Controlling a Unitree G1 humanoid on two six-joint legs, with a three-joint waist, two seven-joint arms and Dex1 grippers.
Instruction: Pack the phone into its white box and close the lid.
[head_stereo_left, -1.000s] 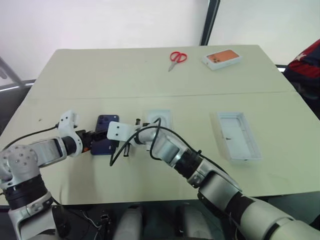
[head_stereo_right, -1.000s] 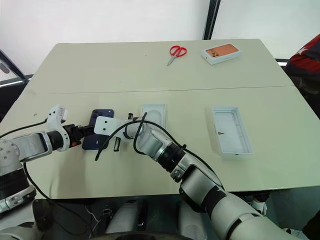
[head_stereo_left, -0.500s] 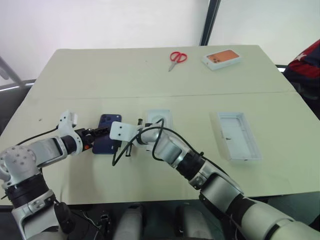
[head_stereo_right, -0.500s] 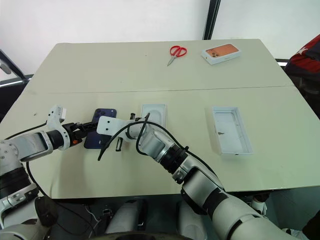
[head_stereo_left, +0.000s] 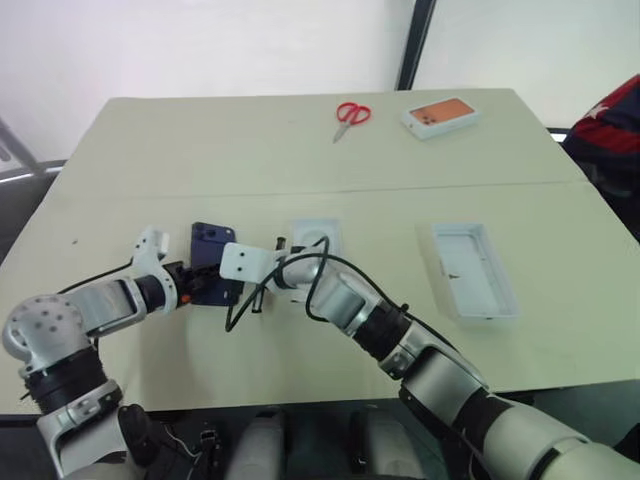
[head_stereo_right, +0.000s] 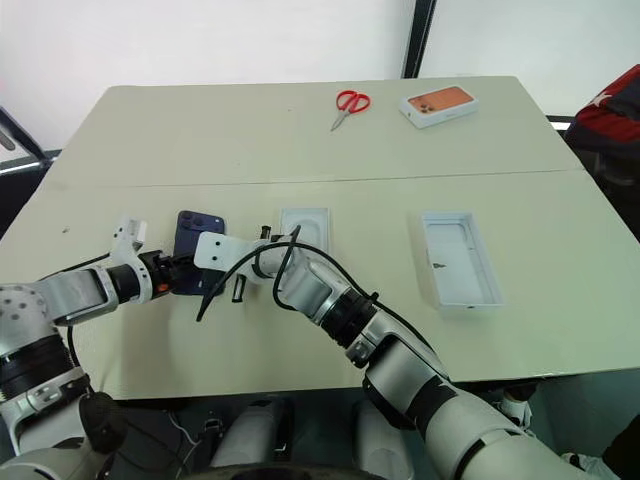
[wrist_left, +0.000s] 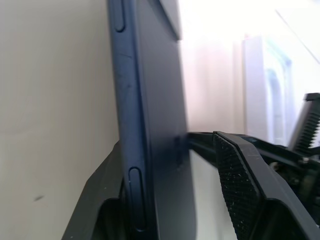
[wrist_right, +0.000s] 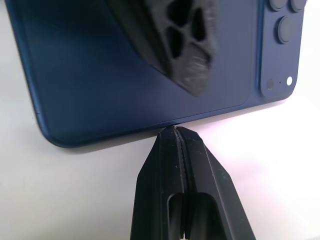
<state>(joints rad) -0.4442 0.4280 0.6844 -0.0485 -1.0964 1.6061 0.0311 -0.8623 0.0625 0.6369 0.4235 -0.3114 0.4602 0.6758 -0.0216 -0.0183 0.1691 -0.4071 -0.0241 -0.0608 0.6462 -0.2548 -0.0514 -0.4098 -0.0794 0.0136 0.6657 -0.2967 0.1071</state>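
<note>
The phone (wrist_left: 155, 130) appears edge-on, dark navy, with its side frame facing the camera. Two elongated side buttons are visible on the frame, one near each end of the visible length. The left gripper (wrist_left: 172, 165) brackets the phone: one black finger (wrist_left: 102, 200) lies against the frame side next to the beige surface (wrist_left: 50, 100), and the opposite ribbed pad (wrist_left: 240, 170) stands on the glossy back side, a little apart from it. Beyond the phone, a white rectangular object (wrist_left: 265, 85) rests on the surface, blurred.

phone (head_stereo_left: 208, 256) left of insert (head_stereo_left: 316, 237), box (head_stereo_left: 474, 269) right
</note>
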